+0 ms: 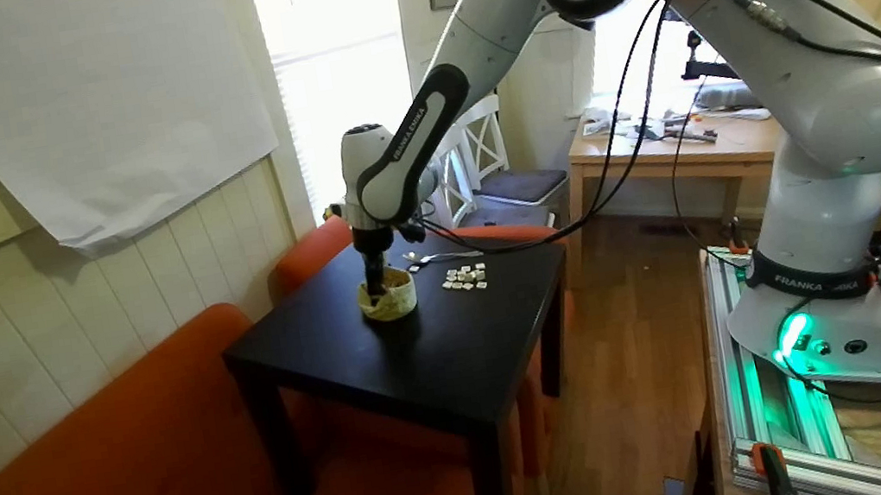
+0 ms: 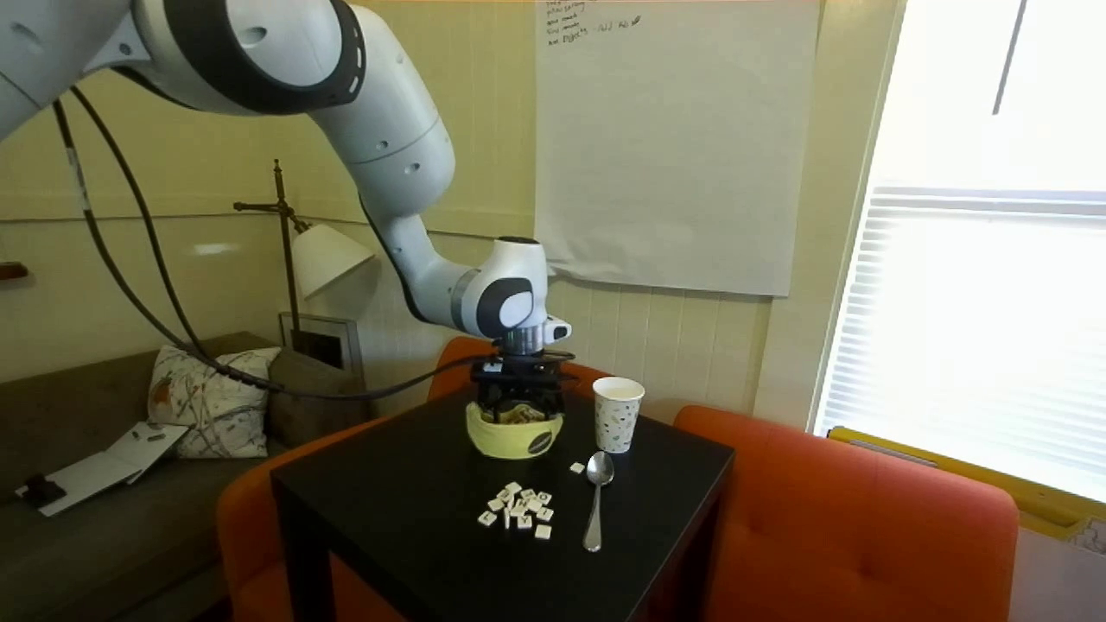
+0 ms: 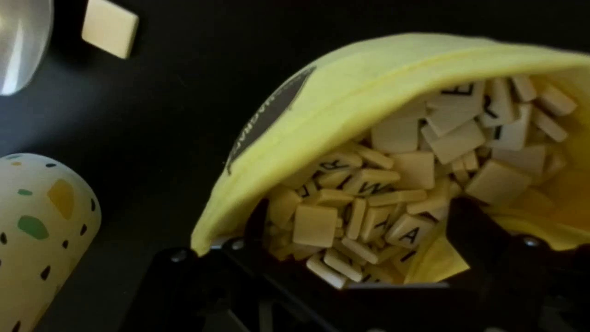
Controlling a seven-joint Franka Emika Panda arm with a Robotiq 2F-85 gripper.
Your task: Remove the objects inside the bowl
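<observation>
- As we look down through the wrist view, we find the bowl (image 3: 350, 106), yellow and soft-sided, its rim bent out of round and a dark printed patch on its outer face.
- Inside it we see a heap of pale lettered tiles (image 3: 410, 170), some lying face down and some standing on edge; we can read an A, a Y and a W.
- We have the gripper (image 3: 359, 214) pointing down into the bowl, its fingers (image 3: 474, 230) set wide apart, with tiles showing in the gap.
- Beside one finger we notice a stretch of the bowl's side folded inward; whether the two touch, we cannot tell.
- In both exterior views the bowl stands on the black table (image 2: 406, 518), below the end of the arm (image 2: 389, 138).
- In an exterior view we see a scatter of loose tiles (image 2: 520, 508) on the tabletop, near the bowl and outside it.
- Apart from that scatter, a lone tile (image 2: 577, 467) lies blank side up, just beside the head of a metal spoon (image 2: 596, 501).
- Near the bowl we also see a paper cup (image 2: 617, 419) standing upright, white with a speckled pattern; the wrist view gives us only part of it, at the edge.
- Around the table we have orange seats (image 2: 838, 510), and behind it a large white sheet (image 2: 674, 147) hangs on the wall (image 2: 492, 173), next to a bright window (image 2: 968, 294).
- Farther back, we make out a lamp (image 2: 328, 257) and a couch (image 2: 78, 393) with a patterned pillow (image 2: 212, 397).
</observation>
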